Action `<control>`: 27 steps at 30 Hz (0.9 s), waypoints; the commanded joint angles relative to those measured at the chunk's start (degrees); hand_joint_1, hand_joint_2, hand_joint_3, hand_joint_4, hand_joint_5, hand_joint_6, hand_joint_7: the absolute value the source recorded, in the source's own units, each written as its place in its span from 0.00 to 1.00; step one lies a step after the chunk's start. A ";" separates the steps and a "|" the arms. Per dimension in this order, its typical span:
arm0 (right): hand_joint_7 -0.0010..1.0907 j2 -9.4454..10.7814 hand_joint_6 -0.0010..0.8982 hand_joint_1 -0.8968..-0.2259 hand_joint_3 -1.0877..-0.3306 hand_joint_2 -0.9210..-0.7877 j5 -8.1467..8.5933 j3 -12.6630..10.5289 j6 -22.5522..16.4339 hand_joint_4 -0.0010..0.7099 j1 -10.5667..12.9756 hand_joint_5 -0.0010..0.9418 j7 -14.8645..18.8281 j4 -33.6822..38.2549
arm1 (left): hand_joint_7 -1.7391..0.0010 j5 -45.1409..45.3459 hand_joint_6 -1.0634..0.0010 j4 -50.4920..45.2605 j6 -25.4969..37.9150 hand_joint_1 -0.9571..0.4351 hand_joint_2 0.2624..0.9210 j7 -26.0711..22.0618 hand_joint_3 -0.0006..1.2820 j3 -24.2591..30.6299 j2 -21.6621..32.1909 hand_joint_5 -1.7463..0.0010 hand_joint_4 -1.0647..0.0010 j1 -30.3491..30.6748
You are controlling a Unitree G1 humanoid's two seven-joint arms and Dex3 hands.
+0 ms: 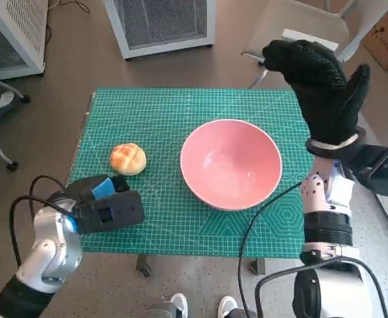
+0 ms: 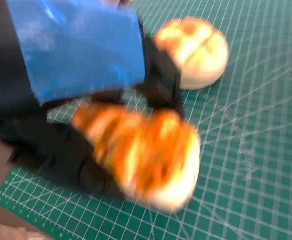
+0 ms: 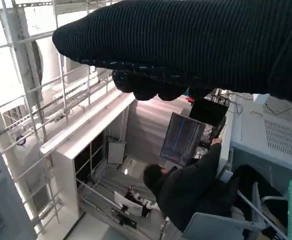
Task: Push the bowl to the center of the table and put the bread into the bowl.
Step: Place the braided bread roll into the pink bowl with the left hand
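**Bun on the mat, bowl near the middle**

No words or labels can be read in any view.

On the left, the black left hand with blue tape [image 1: 104, 202] sits low on the green cutting mat [image 1: 174, 112] near the front edge. It holds a second piece of bread, hidden in the head view, but I cannot tell how its fingers lie.

Just beyond it lies the round golden bread bun [image 1: 128, 159], on the mat and apart from the hand. The left wrist view shows the bun [image 2: 195, 52] close up, plus the blurry orange piece in the hand.

The big pink round bowl [image 1: 231, 163] sits right of the bun.

The black gloved right hand [image 1: 323, 86] is raised and spread wide.

The right wrist view alone shows a person in dark clothes [image 3: 185, 187] at a screen [image 3: 181, 140].
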 commanded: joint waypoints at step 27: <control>0.23 0.09 0.25 0.39 0.50 0.00 -0.11 -0.09 0.01 0.37 0.63 0.00 0.77 1.15 | 0.35 2.32 0.36 -17.79 -0.73 0.69 0.91 -1.49 0.07 6.26 -1.19 0.43 0.23 -10.62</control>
